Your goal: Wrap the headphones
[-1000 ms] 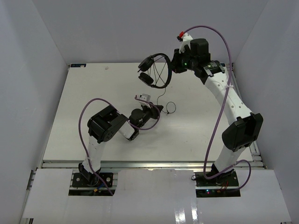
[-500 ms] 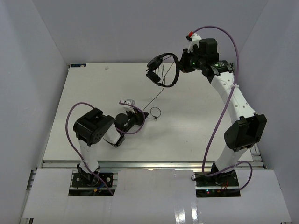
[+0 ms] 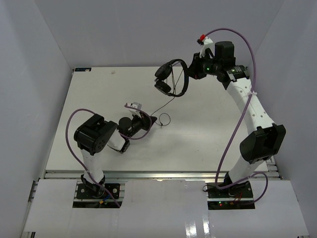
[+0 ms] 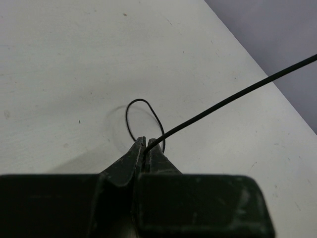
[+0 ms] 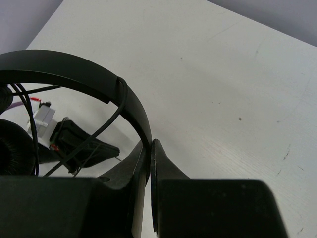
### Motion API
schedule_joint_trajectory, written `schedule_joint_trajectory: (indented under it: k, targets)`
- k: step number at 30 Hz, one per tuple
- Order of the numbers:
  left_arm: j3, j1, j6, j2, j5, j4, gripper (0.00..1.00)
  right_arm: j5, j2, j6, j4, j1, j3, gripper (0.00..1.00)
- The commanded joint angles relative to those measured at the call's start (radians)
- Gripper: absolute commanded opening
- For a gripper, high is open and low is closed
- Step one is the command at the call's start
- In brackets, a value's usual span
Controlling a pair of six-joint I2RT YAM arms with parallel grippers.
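The black headphones (image 3: 171,77) hang in the air at the back of the table, held by the headband (image 5: 74,74) in my right gripper (image 3: 189,69), which is shut on it (image 5: 148,146). One earpad (image 5: 15,148) shows at the left of the right wrist view. The thin black cord (image 3: 161,105) runs from the headphones down to my left gripper (image 3: 152,120), low over the table. In the left wrist view that gripper (image 4: 145,144) is shut on the cord (image 4: 228,99), with a small loop of cord (image 4: 143,121) sticking out in the air just past the fingertips.
The white table (image 3: 99,99) is walled by grey panels on the left, back and right. Purple robot cables (image 3: 79,124) loop around both arms. A metal rail (image 3: 158,173) runs along the near edge.
My left gripper has pulled left and nearer with the cord, drawing it taut. My right gripper has moved the headphones slightly right and turned them.
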Motion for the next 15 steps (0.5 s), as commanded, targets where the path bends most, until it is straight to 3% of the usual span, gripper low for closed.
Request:
schedule_joint_trajectory:
  k: [1, 7, 15]
  targets:
    - [0.042, 0.067, 0.026, -0.084, 0.077, 0.12, 0.0, -0.144, -0.09, -0.083, 0.02, -0.014, -0.001, 0.08]
    - [0.086, 0.15, 0.042, -0.159, 0.201, 0.022, 0.0, -0.156, -0.109, -0.329, -0.127, -0.01, 0.021, 0.08]
    - [0.196, 0.202, 0.142, -0.25, 0.374, -0.257, 0.0, 0.014, -0.16, -0.684, -0.278, 0.115, -0.055, 0.08]
